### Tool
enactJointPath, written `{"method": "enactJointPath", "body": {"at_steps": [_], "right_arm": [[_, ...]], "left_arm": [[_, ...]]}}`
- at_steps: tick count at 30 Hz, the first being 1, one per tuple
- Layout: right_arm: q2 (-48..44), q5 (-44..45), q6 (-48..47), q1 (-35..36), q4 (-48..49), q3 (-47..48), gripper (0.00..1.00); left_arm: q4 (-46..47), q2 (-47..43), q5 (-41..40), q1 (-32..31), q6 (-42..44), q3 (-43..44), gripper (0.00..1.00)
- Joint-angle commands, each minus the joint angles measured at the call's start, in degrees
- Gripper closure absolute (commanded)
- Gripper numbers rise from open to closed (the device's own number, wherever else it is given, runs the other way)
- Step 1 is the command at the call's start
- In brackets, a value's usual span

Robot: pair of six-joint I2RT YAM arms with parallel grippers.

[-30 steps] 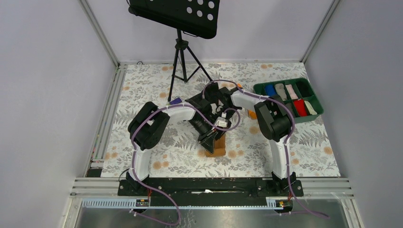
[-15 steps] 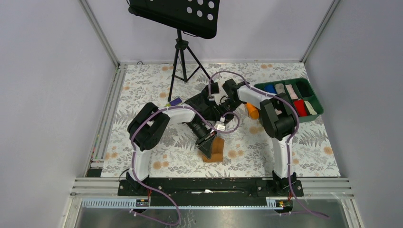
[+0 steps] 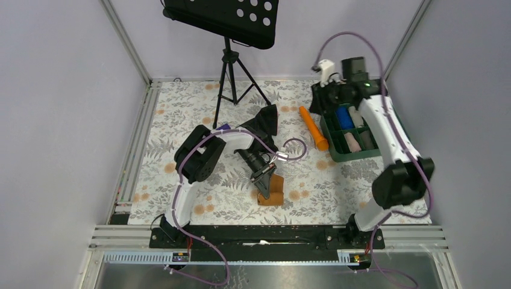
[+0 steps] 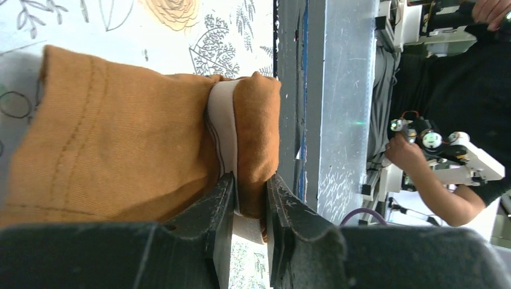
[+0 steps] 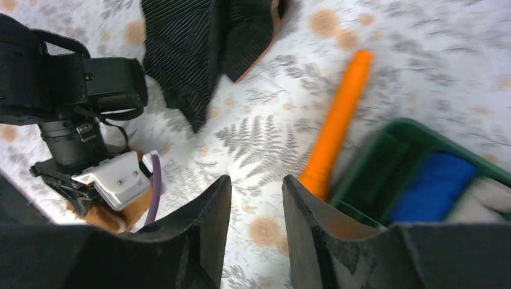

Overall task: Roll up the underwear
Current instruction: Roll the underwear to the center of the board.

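The underwear [image 3: 274, 192] is a caramel-brown bundle on the floral mat, just in front of the left arm's wrist. In the left wrist view it [image 4: 120, 162] fills the left half, with its pale waistband strip [image 4: 224, 114] folded in. My left gripper [image 4: 250, 180] is shut on the folded edge by the waistband, and it also shows in the top view [image 3: 265, 179]. My right gripper [image 5: 256, 180] is open and empty. It hangs high at the far right near the green tray, also seen from the top [image 3: 325, 93].
A black garment [image 3: 265, 120] [image 5: 205, 42] lies behind the left wrist. An orange cylinder [image 3: 313, 127] [image 5: 337, 126] lies beside a green tray [image 3: 334, 158] [image 5: 410, 129] holding several rolled items. A tripod music stand [image 3: 228, 78] stands at the back.
The right arm has swung away from the middle, up and to the far right over the tray, uncovering the orange cylinder. The left gripper stays shut on the underwear.
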Motion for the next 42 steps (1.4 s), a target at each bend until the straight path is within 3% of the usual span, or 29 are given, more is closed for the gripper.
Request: {"method": "enactJointPath", "body": {"at_steps": [1, 5, 8, 12, 16, 21, 26, 31, 42], "right_arm": [[-12.0, 3.0, 1.6, -2.1, 5.5, -7.1, 0.55], [-24.2, -5.9, 4.9, -1.9, 13.4, -20.4, 0.53], [-30.1, -12.3, 3.7, -0.4, 13.4, -26.1, 0.54], [-32.2, -12.4, -5.4, 10.3, 8.2, -30.6, 0.57], [-29.8, -13.2, -8.4, 16.9, 8.3, -34.0, 0.59], [-24.3, -5.9, -15.7, 27.6, 8.0, -37.4, 0.60], [-20.9, -4.3, -19.3, 34.1, 13.3, -43.2, 0.53], [-18.1, -2.1, -22.9, 38.2, 17.8, -47.1, 0.43], [-15.5, 6.8, -25.7, 42.7, 27.3, -53.8, 0.39]], "left_arm": [[2.3, 4.2, -1.5, 0.7, 1.9, 2.9, 1.00], [5.1, 6.3, -4.1, 1.4, -0.8, 2.9, 1.00], [8.5, 6.9, -7.2, 1.9, -3.4, 1.9, 1.00], [11.0, 7.8, -7.3, 2.7, -6.2, 1.2, 1.00], [11.1, 9.2, -7.0, 2.7, -7.3, 1.9, 1.00], [11.0, 11.7, -7.1, 2.7, -9.1, 3.2, 1.00], [10.7, 12.8, -7.3, 2.7, -9.5, 4.4, 1.00], [9.7, 14.3, -7.3, 2.7, -10.2, 6.3, 1.00], [8.9, 14.9, -7.1, 2.7, -10.6, 7.3, 1.00]]}}
